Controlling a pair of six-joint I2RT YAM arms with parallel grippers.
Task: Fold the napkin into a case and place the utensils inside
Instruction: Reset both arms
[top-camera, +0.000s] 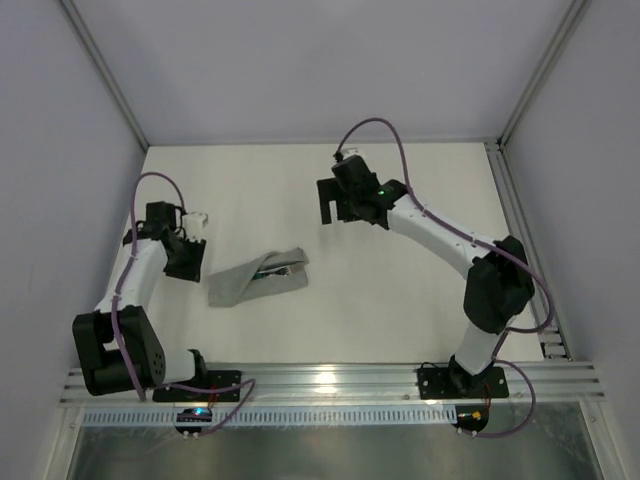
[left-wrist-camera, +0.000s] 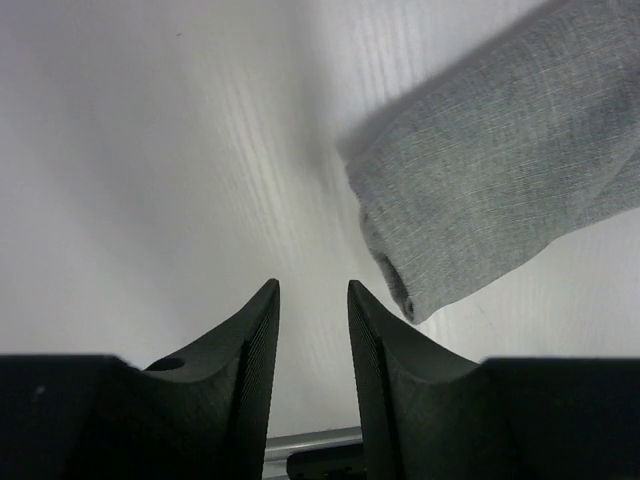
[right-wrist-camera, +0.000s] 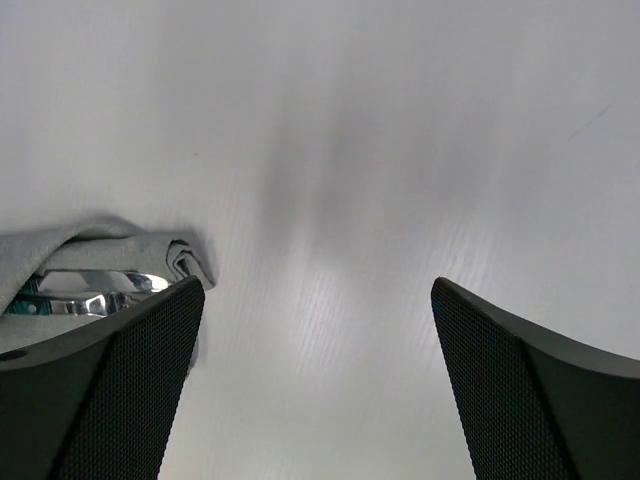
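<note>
The white table (top-camera: 400, 300) carries everything, and I take the case (top-camera: 257, 279) as the fixed point. It lies flat and a little slanted. It is the grey napkin (left-wrist-camera: 500, 160) folded to a narrow pouch.

The left arm (top-camera: 137, 275) stands to the left of the case, and the right arm (top-camera: 440, 235) reaches over the table beyond its right end. The left gripper (top-camera: 188, 262) is near the left end of the case and does not touch it. In its wrist view the jaws are parted by only a narrow gap, and nothing is between them. The right gripper (top-camera: 328, 205) hangs well apart from the right end of the case, spread wide and empty.

The utensils (right-wrist-camera: 88, 290) are inside the case. Their silver ends shine in the open mouth at its right end, with part of their green handles, and the fabric covers the rest.

In my judgement the task is almost finished, and what is left is to leave the case in good order. To do this well, each arm should lift straight away from the case, so that no finger catches the loose fabric and opens the fold. If the metal ends must go deeper, one finger should hold the left end down while the other pushes gently along the length of the case.
</note>
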